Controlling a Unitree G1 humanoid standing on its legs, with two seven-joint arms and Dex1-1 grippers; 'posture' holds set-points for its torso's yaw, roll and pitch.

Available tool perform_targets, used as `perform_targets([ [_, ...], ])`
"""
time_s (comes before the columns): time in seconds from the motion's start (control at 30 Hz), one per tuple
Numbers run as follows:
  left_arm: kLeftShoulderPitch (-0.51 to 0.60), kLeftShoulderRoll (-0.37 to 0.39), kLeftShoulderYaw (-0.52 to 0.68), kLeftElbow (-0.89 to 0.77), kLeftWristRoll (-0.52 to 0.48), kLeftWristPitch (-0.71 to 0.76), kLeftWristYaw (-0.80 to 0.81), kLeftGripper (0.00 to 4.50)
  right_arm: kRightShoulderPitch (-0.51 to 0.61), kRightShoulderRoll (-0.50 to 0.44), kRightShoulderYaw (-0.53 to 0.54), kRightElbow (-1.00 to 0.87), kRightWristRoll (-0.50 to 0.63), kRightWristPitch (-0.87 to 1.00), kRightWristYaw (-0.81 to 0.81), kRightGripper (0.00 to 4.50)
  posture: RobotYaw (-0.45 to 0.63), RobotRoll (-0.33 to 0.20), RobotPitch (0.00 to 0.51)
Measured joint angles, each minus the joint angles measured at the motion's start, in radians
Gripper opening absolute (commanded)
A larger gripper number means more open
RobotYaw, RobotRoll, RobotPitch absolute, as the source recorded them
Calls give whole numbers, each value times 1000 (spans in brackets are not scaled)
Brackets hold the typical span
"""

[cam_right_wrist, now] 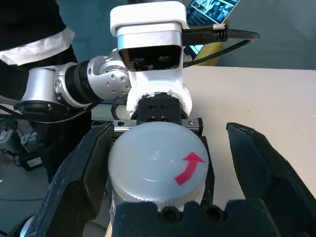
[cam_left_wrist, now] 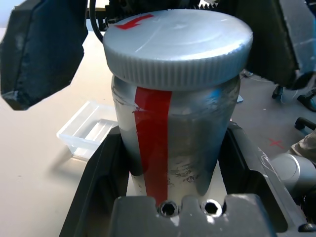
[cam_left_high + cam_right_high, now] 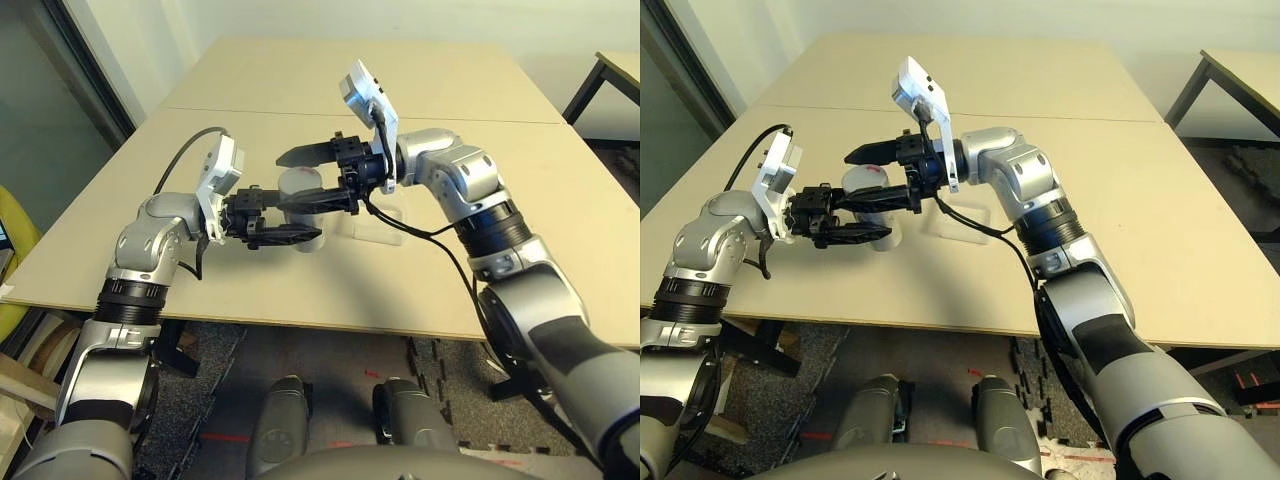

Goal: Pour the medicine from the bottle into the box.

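Observation:
The bottle (image 2: 173, 128), silver-grey with a red stripe down its side, is held upright between the fingers of my left gripper (image 3: 295, 222), which is shut on its body well above the table. Its flat grey cap (image 1: 158, 160) carries a red arrow and sits on the bottle. My right gripper (image 3: 283, 181) reaches in from the right and is open, with one finger on either side of the cap; one finger (image 1: 261, 168) stands clearly apart from it. The box (image 3: 380, 228), clear shallow plastic, lies on the table just right of the bottle, under my right wrist.
The tan table (image 3: 459, 285) runs wide to both sides, with a seam to a second tabletop behind. Its front edge is close below my arms. Another table's corner (image 3: 620, 70) shows at the far right. A person in dark clothes (image 1: 29, 29) stands beyond my left arm.

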Motion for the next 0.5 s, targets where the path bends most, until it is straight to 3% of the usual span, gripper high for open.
perform_targets([
  [0.5,0,-1,0,0,0,4,6,2818,33,-51,-24,-30,18,20,-3,4500,-40,0,33],
])
